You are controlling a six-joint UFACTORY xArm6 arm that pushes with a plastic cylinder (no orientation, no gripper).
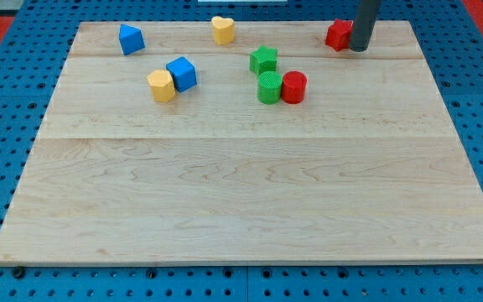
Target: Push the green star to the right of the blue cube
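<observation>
My tip, which is carrying no claw, is sitting beside the red block, at three o'clock from the green star, so it is not risking to push the green cylinder toward the blue cube.

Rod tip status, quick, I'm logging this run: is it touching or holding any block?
My tip: no gripper, holds nothing. It sits at the view's top right, right beside the red block; contact cannot be told. It is far from the green star.
</observation>
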